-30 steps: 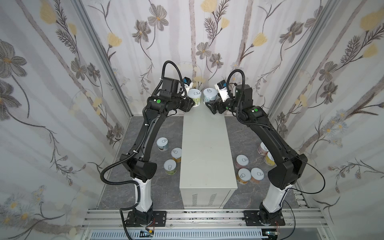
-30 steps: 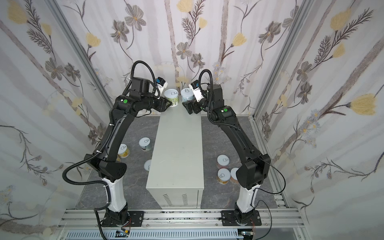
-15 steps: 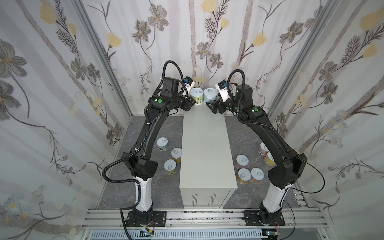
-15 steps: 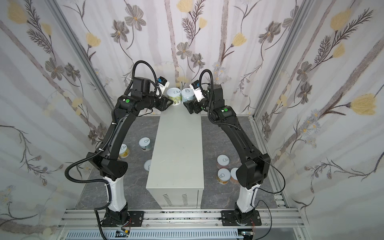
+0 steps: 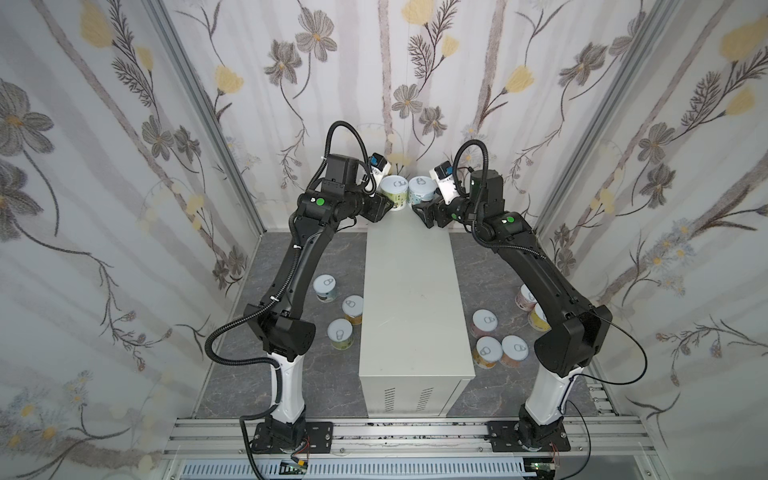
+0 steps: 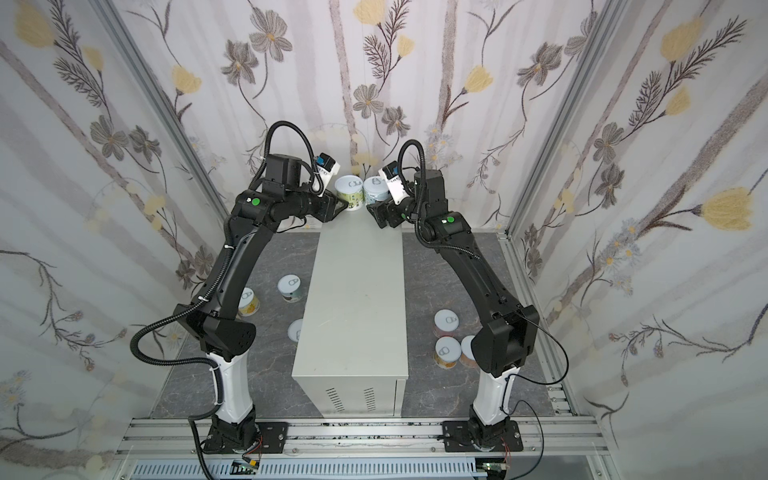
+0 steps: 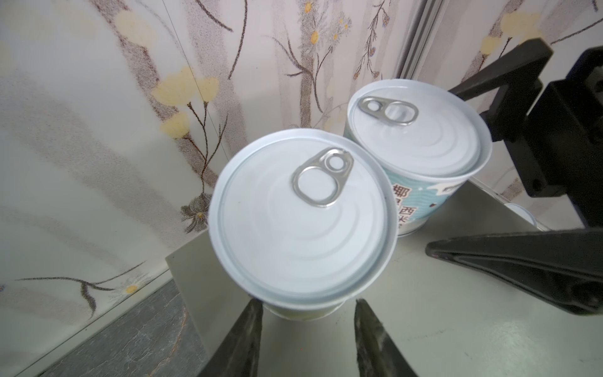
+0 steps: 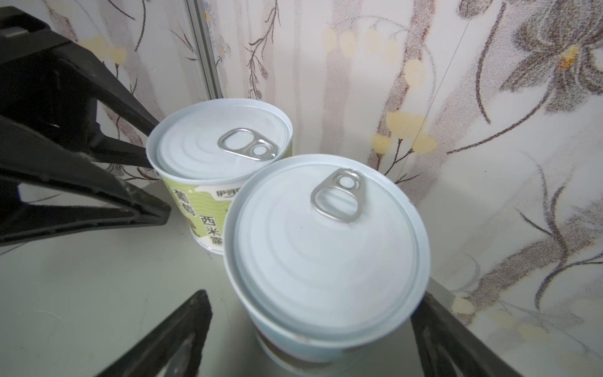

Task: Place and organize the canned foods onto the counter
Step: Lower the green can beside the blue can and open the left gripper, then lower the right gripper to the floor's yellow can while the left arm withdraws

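Two canned foods stand side by side at the far end of the counter (image 5: 411,299) (image 6: 357,299). The green-labelled can (image 5: 394,192) (image 7: 303,228) (image 8: 208,156) is on the left, the pale blue can (image 5: 422,189) (image 7: 417,137) (image 8: 326,244) on the right. My left gripper (image 5: 388,205) (image 7: 308,302) is partly open at the green can low on its sides; the lid hides the contact. My right gripper (image 5: 417,210) (image 8: 313,295) is open. Its fingers flank the blue can with gaps on both sides.
On the dark marbled floor (image 5: 299,386), three cans (image 5: 340,332) stand left of the counter and several cans (image 5: 487,351) right of it, partly behind the right arm. The flowered back wall (image 5: 386,104) rises just behind the two placed cans.
The left gripper has pushed the green can a little farther back and closer to the blue can. The right gripper and the blue can have hardly moved.
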Available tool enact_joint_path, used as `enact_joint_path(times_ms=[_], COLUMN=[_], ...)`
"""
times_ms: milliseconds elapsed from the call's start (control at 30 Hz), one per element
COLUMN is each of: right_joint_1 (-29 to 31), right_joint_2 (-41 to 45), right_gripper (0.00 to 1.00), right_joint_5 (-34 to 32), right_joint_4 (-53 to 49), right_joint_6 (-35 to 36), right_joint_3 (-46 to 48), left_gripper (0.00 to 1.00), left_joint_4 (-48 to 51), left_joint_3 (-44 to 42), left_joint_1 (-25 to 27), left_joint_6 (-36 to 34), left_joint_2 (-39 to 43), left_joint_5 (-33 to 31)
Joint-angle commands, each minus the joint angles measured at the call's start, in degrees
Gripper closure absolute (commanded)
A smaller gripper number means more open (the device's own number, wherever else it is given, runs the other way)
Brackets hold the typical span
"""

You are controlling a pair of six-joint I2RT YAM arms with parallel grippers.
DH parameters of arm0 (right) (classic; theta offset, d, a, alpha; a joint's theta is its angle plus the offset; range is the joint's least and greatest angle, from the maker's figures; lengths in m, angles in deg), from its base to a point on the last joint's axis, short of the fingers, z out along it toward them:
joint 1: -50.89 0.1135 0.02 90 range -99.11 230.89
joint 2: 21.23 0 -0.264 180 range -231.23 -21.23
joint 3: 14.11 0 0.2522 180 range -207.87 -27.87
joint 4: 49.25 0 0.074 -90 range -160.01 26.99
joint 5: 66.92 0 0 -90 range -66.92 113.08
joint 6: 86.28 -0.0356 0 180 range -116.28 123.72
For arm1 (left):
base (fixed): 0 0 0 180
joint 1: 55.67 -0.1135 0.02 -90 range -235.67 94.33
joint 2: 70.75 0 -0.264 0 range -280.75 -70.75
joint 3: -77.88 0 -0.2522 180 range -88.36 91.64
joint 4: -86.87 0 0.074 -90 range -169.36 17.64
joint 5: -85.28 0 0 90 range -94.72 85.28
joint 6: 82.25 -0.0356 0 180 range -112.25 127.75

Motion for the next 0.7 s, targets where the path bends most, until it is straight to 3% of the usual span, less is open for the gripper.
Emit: enact_joint_path(times_ms=[0,167,367,533,667], right_joint_1=[0.0,-0.3,-0.9,-1.2,-1.6], right_joint_2=[0.1,2.3,9.1,20.4,28.5], right_gripper=[0.05,0.0,0.0,0.0,0.0], right_joint_5=[-0.2,0.2,-0.5,-8.0,-18.4], right_joint_4=[1.5,1.1,2.5,5.0,-1.3], right_joint_6=[0.6,1.0,0.4,-2.9,-8.9], right_joint_3=[0.0,1.8,7.9,18.6,24.5], left_gripper=[0.47,0.33,0.23,0.18,0.15], left_joint_4=[-0.9,0.5,1.0,0.3,-1.0], left_joint_3=[0.5,0.5,0.7,0.6,0.0], left_joint_1=[0.0,0.0,0.0,-0.7,-2.0], left_joint_6=[-0.6,-1.1,-2.4,-4.0,-4.7], left_joint_2=[1.2,3.3,6.8,9.5,12.1], left_joint_5=[0.6,-0.8,-2.1,-2.8,-3.5])
